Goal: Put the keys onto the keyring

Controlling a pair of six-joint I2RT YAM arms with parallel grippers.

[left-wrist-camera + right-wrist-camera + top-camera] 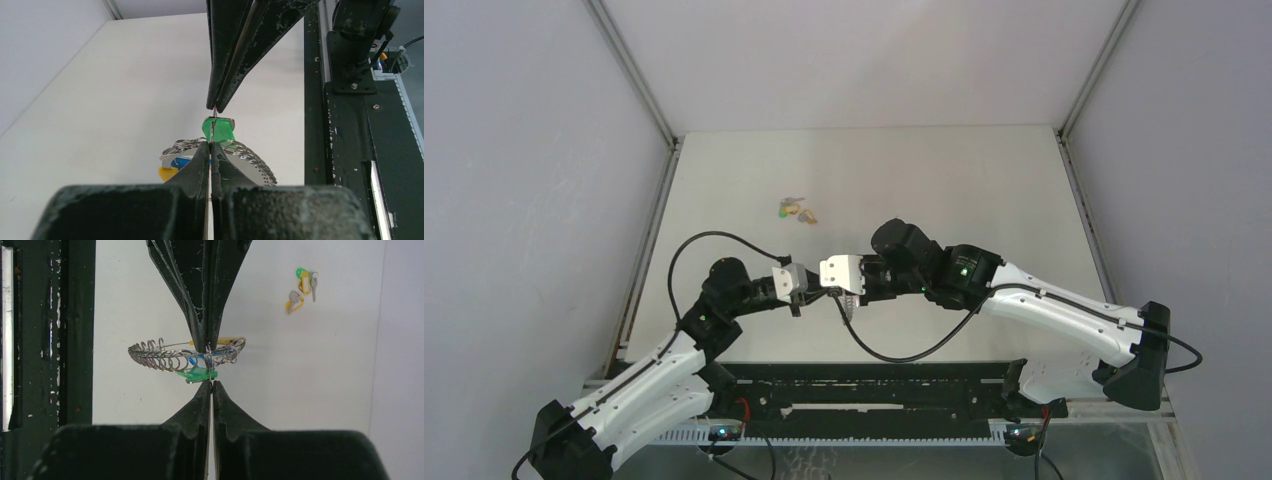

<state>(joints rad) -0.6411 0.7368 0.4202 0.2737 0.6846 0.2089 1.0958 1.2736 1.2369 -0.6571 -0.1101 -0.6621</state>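
As we look down from above: the left gripper and right gripper meet tip to tip, both closed tight. The keyring hangs at their tips, and loose keys lie well beyond the keyring on the table.
Left wrist: the left gripper pinches the keyring's wire, and a green key sits just behind the pinch.
Right wrist: the right gripper also nips that wire, it seems. The coils spread out to both sides of the pinch.
Handling: we judge the keyring light, springy and slippery.
Hold: the bare wire end, not the coils.
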